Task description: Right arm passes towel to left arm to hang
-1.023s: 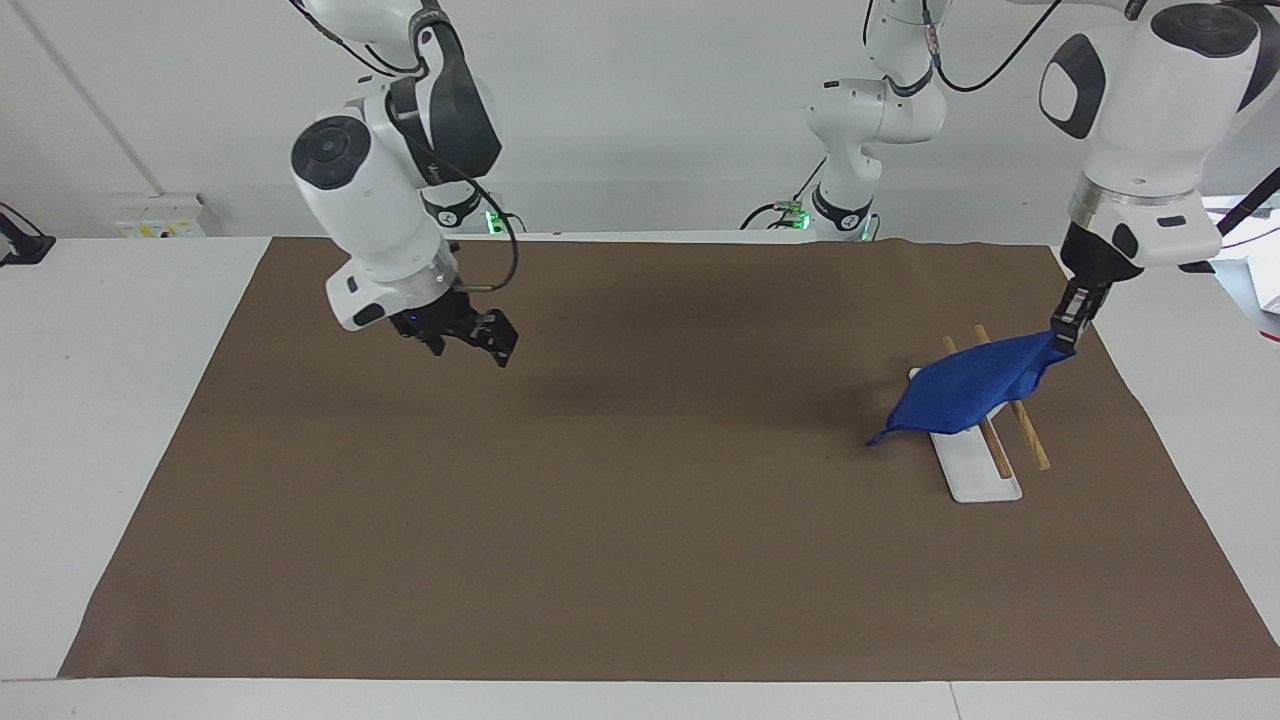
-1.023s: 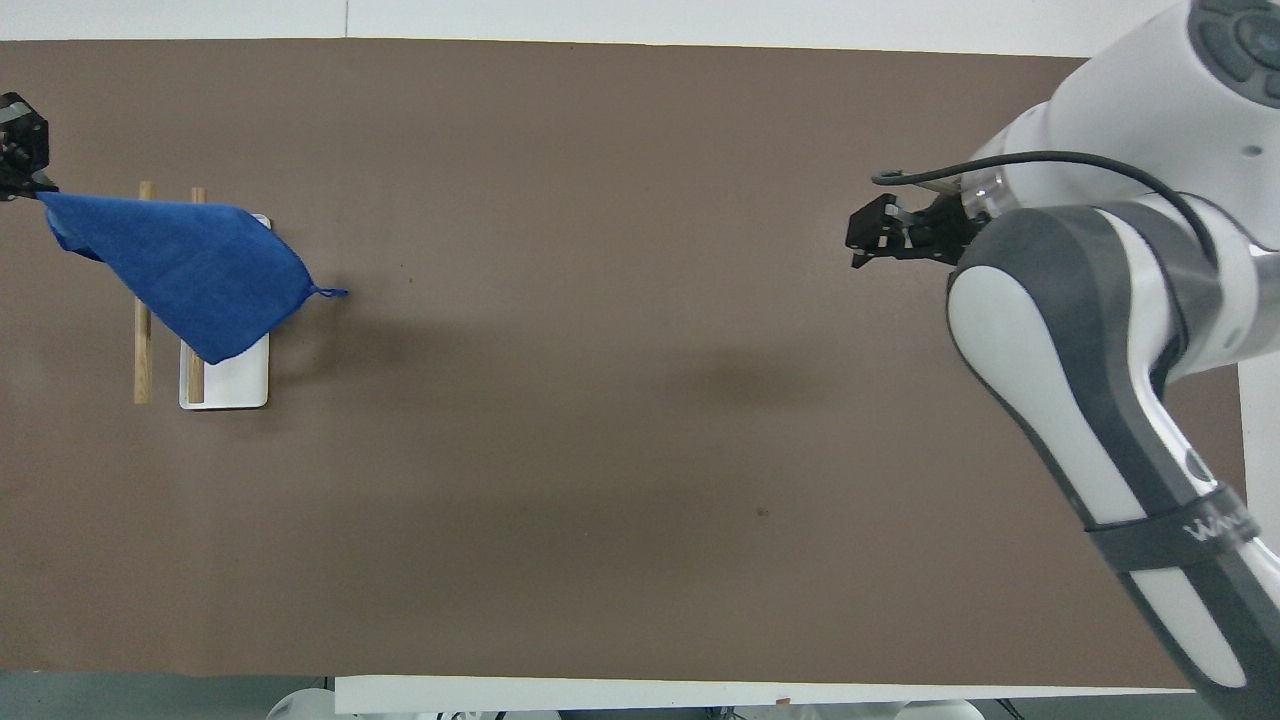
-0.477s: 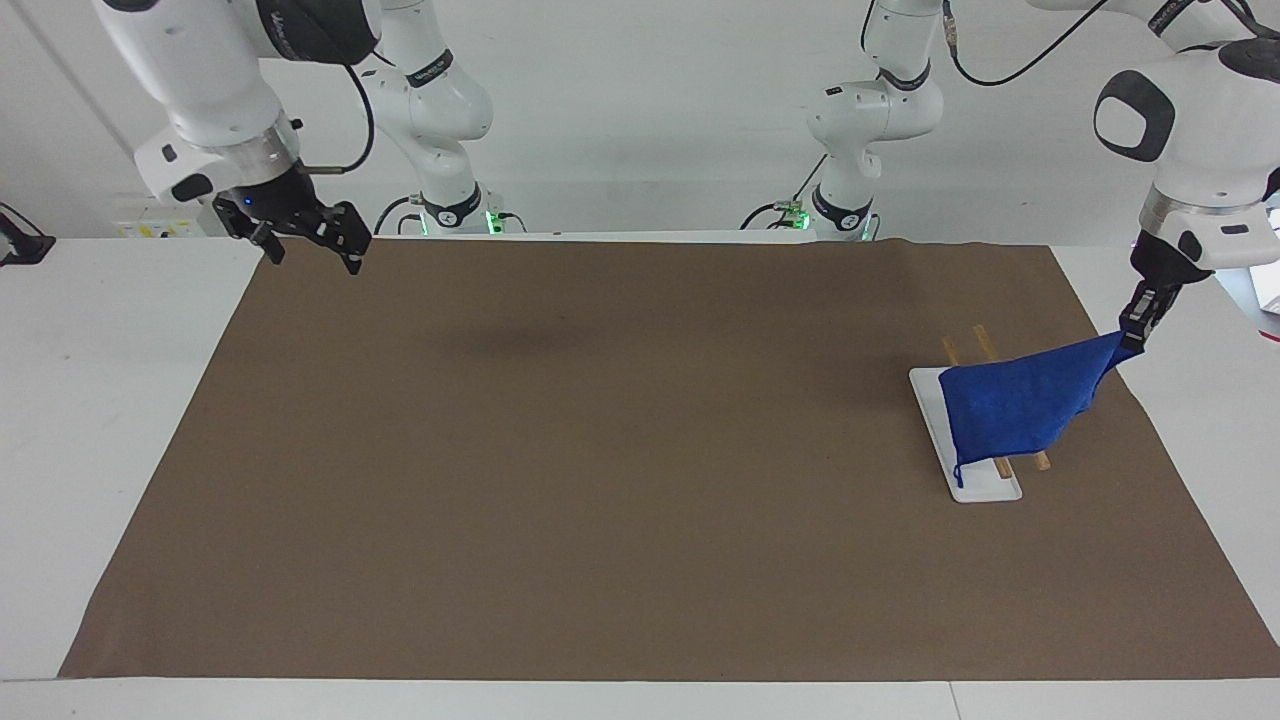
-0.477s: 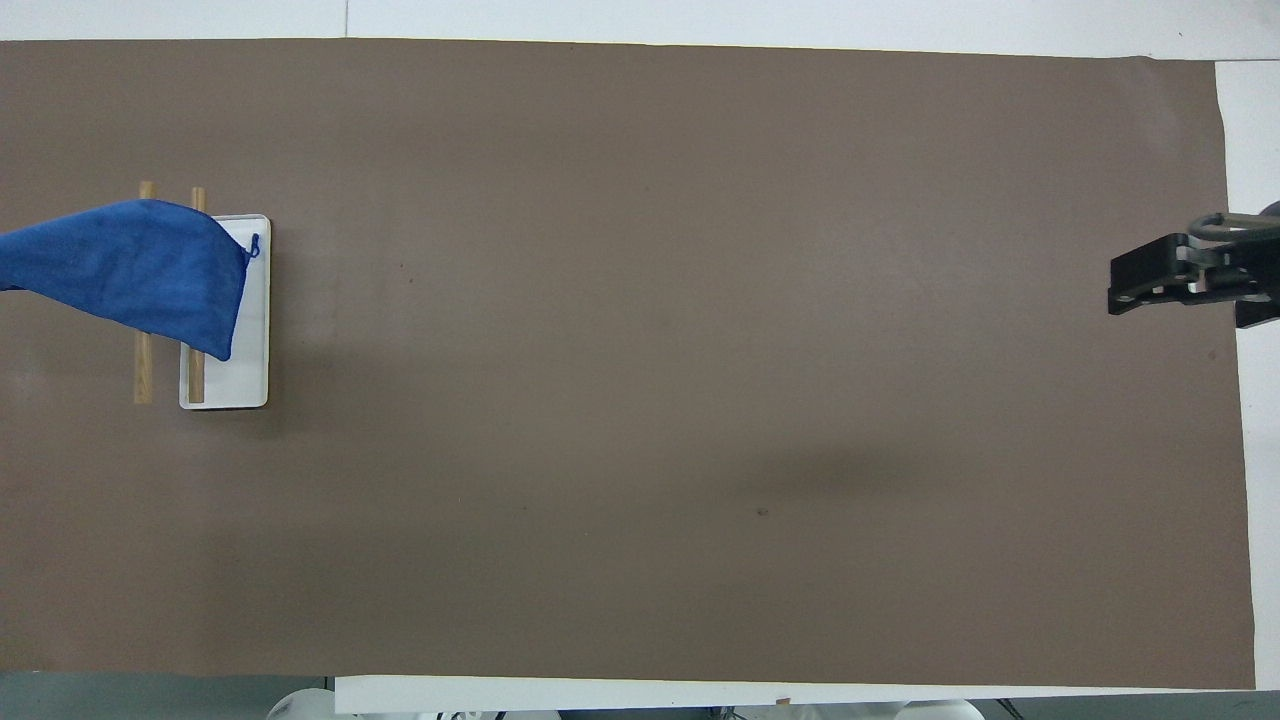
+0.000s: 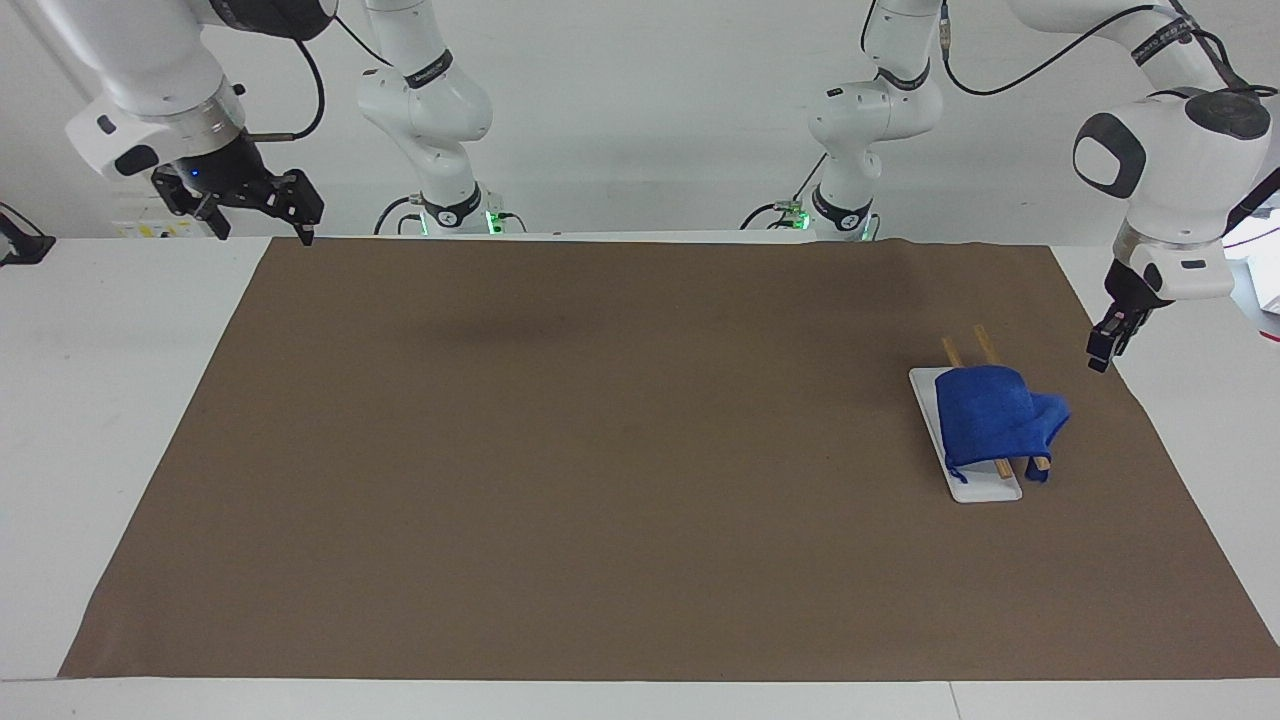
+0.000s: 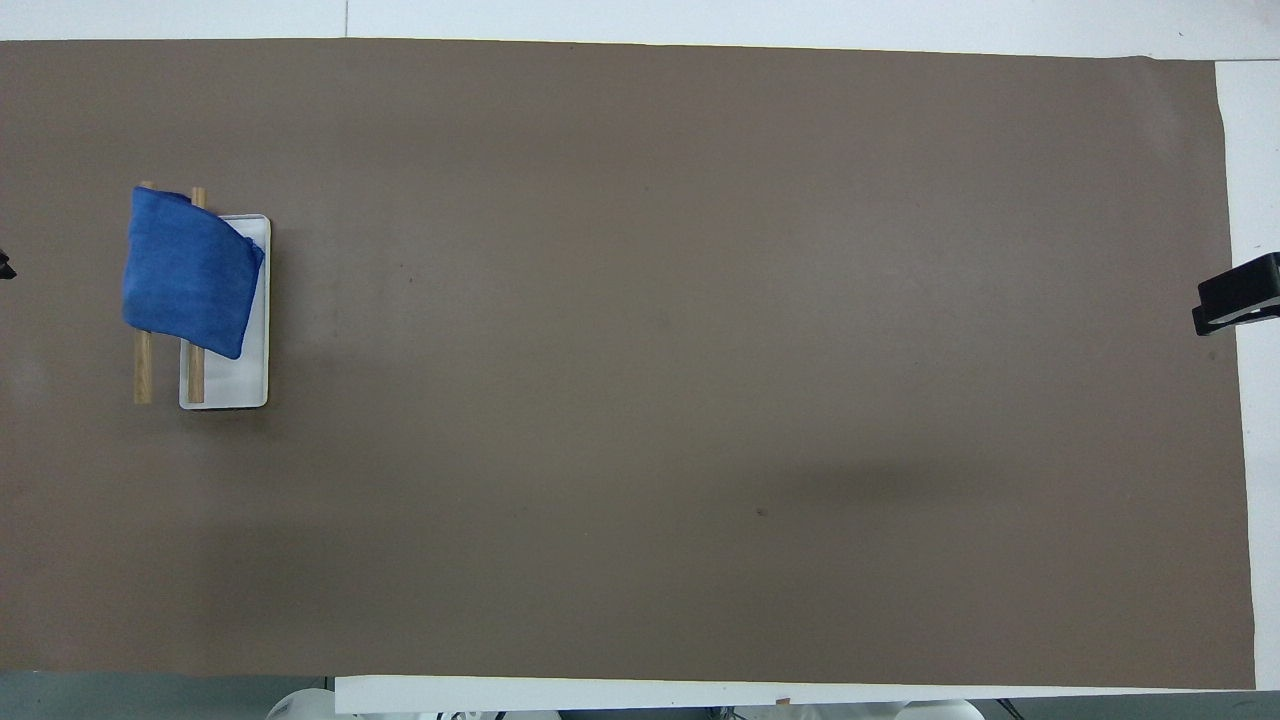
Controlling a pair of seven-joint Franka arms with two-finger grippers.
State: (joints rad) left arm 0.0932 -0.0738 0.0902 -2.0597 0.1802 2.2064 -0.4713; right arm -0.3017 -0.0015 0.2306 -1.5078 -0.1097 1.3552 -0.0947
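Facing view shows you the towel, soft, light and floppy, draped over two wooden rods at four o'clock, best pinched by a corner; left gripper hangs empty beside it, fingers unreadable, right gripper open at ten.

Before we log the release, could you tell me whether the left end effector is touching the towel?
Apart. The facing view shows bare mat between the left end effector and the towel.
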